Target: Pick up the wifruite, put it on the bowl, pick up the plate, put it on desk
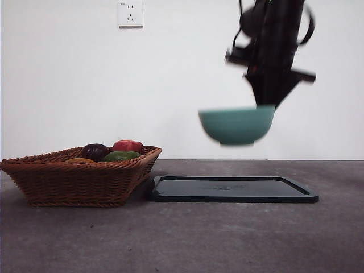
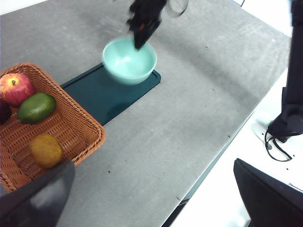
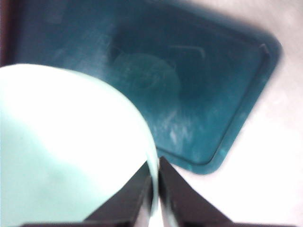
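The mint-teal bowl (image 1: 236, 125) hangs in the air above the plate (image 1: 233, 189), a flat dark teal rectangular tray on the desk (image 1: 227, 239). My right gripper (image 1: 267, 99) comes down from above and is shut on the bowl's rim (image 3: 154, 165). In the left wrist view the bowl (image 2: 128, 61) looks empty. The wifruite (image 2: 46, 150), small and orange-brown, lies in the wicker basket (image 2: 71, 127); only its top (image 1: 79, 161) shows from the front. My left gripper (image 2: 151, 203) is open, high up and clear of the basket.
The basket (image 1: 79, 182) stands to the left of the plate and also holds a red apple (image 2: 15, 88), a green fruit (image 2: 36, 107) and a dark purple fruit (image 1: 94, 151). The desk's edge (image 2: 222, 151) runs close on the right arm's side.
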You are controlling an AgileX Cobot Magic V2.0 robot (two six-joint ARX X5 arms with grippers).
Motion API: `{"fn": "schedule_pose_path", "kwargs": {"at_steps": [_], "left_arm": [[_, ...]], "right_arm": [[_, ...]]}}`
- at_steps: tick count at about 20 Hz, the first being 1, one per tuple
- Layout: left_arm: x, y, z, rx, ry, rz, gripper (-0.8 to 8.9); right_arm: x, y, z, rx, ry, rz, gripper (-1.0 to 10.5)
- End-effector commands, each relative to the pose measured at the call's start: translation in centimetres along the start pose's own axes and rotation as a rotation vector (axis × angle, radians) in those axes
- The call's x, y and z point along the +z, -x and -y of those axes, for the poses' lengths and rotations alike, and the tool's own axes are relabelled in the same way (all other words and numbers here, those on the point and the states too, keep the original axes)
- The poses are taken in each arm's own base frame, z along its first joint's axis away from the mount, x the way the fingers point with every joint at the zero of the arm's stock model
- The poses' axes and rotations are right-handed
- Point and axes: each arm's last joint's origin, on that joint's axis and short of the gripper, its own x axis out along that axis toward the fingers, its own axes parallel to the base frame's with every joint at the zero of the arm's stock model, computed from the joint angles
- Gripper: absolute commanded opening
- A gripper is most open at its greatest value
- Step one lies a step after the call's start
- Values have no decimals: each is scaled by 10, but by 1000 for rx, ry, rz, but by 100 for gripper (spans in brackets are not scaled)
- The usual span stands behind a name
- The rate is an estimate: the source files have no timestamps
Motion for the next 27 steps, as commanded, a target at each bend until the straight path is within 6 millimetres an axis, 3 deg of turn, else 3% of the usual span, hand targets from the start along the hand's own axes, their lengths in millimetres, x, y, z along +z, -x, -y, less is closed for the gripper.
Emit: {"fn": "schedule_pose_path", "kwargs": {"at_steps": [1, 6, 10, 13, 16, 19, 27], "left_arm": [[3, 1, 1, -5, -24, 14, 563], [2, 2, 1, -6, -22, 9, 563], [2, 2, 1, -6, -22, 9, 563], [3, 1, 1, -6, -23, 10, 563], [3, 1, 1, -4, -25, 16, 563], [3, 1, 1, -5, -23, 14, 563], [3, 1, 1, -5, -24, 14, 563]], "right_arm": [[-13, 11, -7, 4, 26, -36, 11], [-65, 27, -30, 24, 100, -17, 11], [-109, 5, -47, 109, 172, -34, 11], [-130, -28, -61, 126, 172, -71, 11], [-143, -61, -73, 142, 185, -55, 11], [-153, -81, -78, 122, 187, -44, 11], [-159, -88, -77, 111, 143, -65, 12]]}}
